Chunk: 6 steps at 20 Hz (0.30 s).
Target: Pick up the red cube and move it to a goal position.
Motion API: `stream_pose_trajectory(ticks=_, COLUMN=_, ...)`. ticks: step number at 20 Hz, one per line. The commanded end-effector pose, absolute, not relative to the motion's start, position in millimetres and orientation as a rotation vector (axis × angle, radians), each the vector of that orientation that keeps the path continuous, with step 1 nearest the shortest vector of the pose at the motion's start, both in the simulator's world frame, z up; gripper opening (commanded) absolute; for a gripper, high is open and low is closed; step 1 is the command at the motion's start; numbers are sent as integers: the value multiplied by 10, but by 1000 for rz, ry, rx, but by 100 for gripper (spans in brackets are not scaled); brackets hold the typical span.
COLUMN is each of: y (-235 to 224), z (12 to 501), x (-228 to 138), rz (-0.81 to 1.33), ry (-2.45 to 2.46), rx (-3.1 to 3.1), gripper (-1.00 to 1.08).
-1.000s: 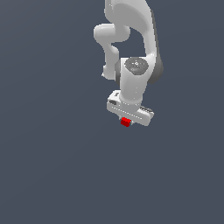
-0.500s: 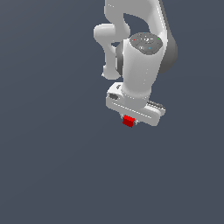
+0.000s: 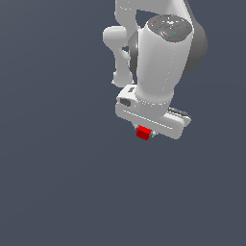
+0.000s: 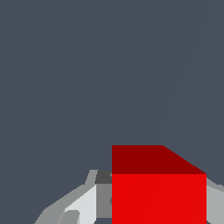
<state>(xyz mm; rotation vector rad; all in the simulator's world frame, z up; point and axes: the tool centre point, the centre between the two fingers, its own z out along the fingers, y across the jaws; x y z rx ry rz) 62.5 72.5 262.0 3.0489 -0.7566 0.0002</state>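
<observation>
We find the gripper [image 3: 143, 135] hanging under the white arm [image 3: 158, 57], in the upper middle of the exterior view. The red cube [image 3: 143, 132] sits right at its tip, tucked between the fingers and just below the hand's crossbar.

Wrist view agrees: the red cube [image 4: 158, 188] fills the near field, with pale grey fingers [image 4: 85, 203] pressed in beside it on either side. We judge the fingers closed onto the cube, spread only as far as the cube's width.

Whether the cube is clear of the bench [image 3: 57, 182] we cannot tell; the grey ground is uniform and we see no shadow or contact edge.

Key relation: the cube lies directly between the fingers, not off to any side. No long axis to speak of, the faces look equal.

No goal marker shows in either view. We judge the grasp made and the carry to the goal still to finish.
</observation>
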Motion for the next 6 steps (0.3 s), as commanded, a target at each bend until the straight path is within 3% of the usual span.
stream_pose_trajectory(ticks=1, y=726, z=2667, x=658, rz=0, ry=-756, rx=3049, gripper=-100)
stream_pose_trajectory(ticks=6, y=728, z=2689, x=680, rz=0, ry=-756, rx=3049, gripper=-100)
